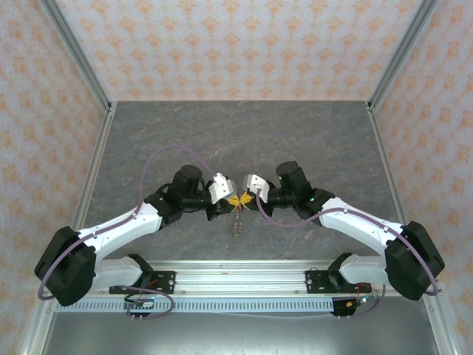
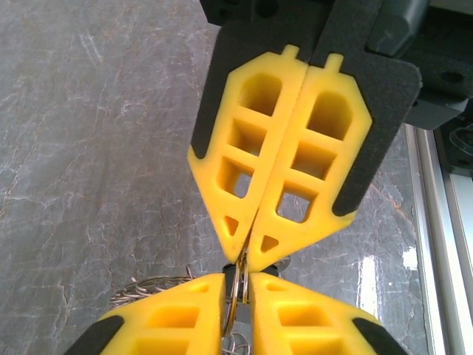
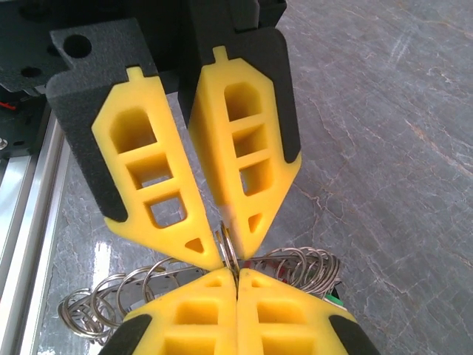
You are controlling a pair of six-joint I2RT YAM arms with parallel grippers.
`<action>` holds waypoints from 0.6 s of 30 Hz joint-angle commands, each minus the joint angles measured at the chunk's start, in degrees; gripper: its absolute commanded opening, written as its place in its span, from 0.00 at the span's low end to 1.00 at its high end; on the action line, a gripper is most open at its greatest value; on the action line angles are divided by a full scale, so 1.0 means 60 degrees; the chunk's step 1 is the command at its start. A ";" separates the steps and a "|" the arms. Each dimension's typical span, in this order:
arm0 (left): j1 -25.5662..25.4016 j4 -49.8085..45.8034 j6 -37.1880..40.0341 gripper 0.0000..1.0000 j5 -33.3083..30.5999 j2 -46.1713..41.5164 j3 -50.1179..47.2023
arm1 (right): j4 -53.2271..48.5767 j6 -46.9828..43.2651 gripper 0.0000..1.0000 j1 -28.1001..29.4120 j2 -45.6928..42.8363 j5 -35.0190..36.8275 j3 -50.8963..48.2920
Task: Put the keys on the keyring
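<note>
Ring (image 3: 228, 248) hangs above the table (image 1: 295, 140), pinched edge-on by my right pincer as my left pincer (image 2: 238, 290) closes on it, tip to tip. I'd keep one grip firm and twist gently, lest the thin wire slip or spring free.

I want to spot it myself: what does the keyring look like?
On the grey table, find where the left tool and right tool meet tip to tip. The keyring is pinched there: bare silvery wire curled in loops, unlike those chunky yellow tools.
</note>
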 commanded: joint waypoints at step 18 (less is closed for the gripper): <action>0.0218 0.1338 -0.1149 0.00 0.0855 -0.0432 -0.0350 | 0.1789 0.1184 0.11 -0.0037 -0.0141 -0.0149 -0.0950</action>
